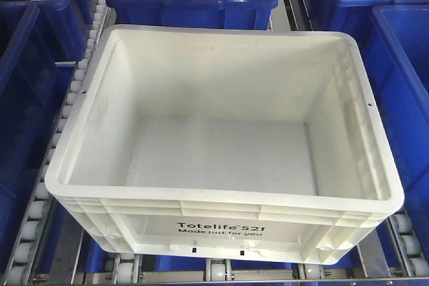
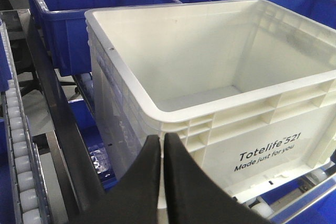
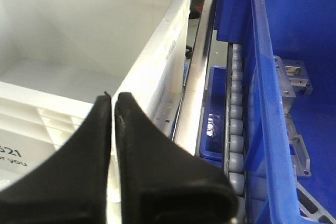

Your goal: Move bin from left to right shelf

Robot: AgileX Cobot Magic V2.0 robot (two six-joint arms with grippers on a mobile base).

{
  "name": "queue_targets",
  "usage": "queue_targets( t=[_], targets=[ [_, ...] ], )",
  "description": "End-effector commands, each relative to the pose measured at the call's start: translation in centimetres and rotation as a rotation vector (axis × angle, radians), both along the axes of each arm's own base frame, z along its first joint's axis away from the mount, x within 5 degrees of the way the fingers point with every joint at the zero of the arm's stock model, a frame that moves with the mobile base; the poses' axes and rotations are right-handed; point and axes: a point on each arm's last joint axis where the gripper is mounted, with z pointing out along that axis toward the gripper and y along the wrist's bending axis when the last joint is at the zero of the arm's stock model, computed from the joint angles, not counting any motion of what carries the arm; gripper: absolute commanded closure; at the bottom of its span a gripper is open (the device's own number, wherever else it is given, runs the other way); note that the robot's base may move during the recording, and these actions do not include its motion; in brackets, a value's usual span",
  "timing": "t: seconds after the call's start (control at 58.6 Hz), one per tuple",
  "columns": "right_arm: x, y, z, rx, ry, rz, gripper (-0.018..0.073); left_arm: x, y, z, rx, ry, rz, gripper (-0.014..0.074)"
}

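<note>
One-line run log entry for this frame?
bin: empty, on rollers | left gripper: shut, at front-left corner | right gripper: shut, at front-right corner

We can see only some of the rollers under the bin (image 1: 221, 159), and the blue bins (image 1: 402, 98) around it are cropped.

Left gripper (image 2: 161, 142) jaws pressed together, right gripper (image 3: 113, 103) jaws likewise closed, both empty
</note>
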Motion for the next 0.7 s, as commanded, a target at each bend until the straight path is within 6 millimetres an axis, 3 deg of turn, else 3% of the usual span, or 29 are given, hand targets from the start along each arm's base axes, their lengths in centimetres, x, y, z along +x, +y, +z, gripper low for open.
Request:
queue_targets(
  t=[0.0,0.29,0.494,0.682],
  targets=[
    [-0.2,-0.1,1.4,0.025,-0.090,-0.007,0.0567,0.1,0.0,1.3,-0.045,-0.070,0.002,0.0605],
    [-0.2,-0.1,1.4,0.025,-0.090,-0.007,0.0567,0.3,0.0,0.8,-0.039,-0.055,0.013,0.0605],
    [-0.2,-0.1,1.4,0.025,-0.090,-0.007,0.0567,1.4,0.2,-0.2,-0.038,-0.104,0.198,0.0604],
    [-0.2,-0.1,1.4,0.025,-0.090,-0.007,0.0567,2.8,0.7,-2.7,-0.010,-0.121,0.341,0.0603]
  ],
)
